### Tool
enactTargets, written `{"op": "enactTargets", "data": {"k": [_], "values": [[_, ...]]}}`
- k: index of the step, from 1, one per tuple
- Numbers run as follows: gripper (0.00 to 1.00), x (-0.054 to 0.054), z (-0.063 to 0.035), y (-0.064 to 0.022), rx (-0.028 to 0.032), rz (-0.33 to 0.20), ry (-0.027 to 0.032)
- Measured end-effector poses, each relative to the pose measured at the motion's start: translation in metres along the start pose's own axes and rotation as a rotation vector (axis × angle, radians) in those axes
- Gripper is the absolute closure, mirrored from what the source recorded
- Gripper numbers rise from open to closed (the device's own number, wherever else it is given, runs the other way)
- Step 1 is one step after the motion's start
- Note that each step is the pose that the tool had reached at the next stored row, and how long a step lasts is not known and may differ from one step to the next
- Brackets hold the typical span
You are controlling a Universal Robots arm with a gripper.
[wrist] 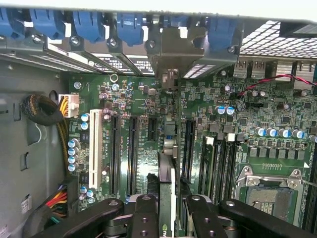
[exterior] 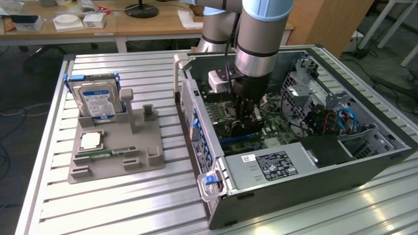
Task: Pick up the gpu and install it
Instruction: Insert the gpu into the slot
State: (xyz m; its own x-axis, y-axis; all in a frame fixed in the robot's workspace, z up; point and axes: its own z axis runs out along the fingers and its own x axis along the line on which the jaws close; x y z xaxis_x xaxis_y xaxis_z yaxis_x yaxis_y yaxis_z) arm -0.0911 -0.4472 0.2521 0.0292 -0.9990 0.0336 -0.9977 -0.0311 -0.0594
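**Card held edge-on over the slots**

The pincer (wrist: 169, 202) reaches down into the open computer case (exterior: 307, 178), which lies on its side on the slatted metal worktop (exterior: 130, 205). Its black fingers (wrist: 144, 218) are drawn in narrow and clamp the gpu (wrist: 166, 171) by its two flat faces. That grip holds the thin dark card upright and on edge, probably so its lower edge can meet a slot squarely.

The card hangs over the green motherboard (wrist: 138, 99), between the long black expansion slots (wrist: 132, 153). Whether it is already seated I cannot tell. Its silvery metal bracket (wrist: 171, 54) points at the rear wall, in line with the row of blue plastic latches (wrist: 89, 22).

Well apart, on a grey moulded tray (exterior: 114, 169), stand the shiny hard drive (exterior: 98, 100) and the narrow green memory stick (exterior: 104, 154).
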Motion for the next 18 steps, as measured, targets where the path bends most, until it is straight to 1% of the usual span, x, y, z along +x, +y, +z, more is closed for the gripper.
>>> {"op": "enactTargets", "data": {"k": [3,10,18], "values": [[0.74,0.0,0.0,0.0001,0.0,0.001,0.0001],[0.74,0.0,0.0,-0.0001,-0.0008,0.026,0.0015],[0.74,0.0016,0.0001,0.0,-0.0008,0.026,0.0015]]}}
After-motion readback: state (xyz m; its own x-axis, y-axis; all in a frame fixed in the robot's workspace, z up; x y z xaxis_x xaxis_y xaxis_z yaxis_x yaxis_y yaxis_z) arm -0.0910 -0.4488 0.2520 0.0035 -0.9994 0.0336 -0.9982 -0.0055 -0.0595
